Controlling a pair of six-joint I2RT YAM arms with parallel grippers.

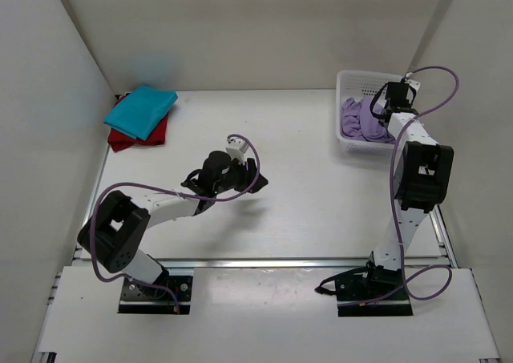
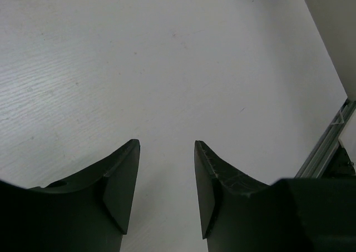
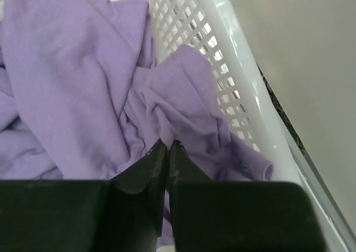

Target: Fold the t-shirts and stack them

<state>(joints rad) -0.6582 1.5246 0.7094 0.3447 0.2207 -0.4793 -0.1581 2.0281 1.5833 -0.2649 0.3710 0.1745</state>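
Observation:
A folded teal-blue t-shirt [image 1: 141, 110] lies on top of a deep red t-shirt [image 1: 128, 139] at the far left of the table. The pale lavender t-shirt [image 1: 361, 118] sits crumpled inside the white mesh basket [image 1: 346, 78] at the far right. My right gripper [image 1: 378, 106] reaches down into that basket. In the right wrist view its jaws [image 3: 168, 144] are pressed together with a fold of the lavender t-shirt [image 3: 72, 68] pinched at their tips, close to the basket wall [image 3: 233, 63]. My left gripper [image 1: 255, 173] hovers over the bare middle of the table, open [image 2: 167, 146], with nothing between its fingers.
White walls enclose the table on the left, back and right. A metal rail [image 1: 304, 261] runs along the table's near edge, also visible as the rail [image 2: 328, 146] at the right of the left wrist view.

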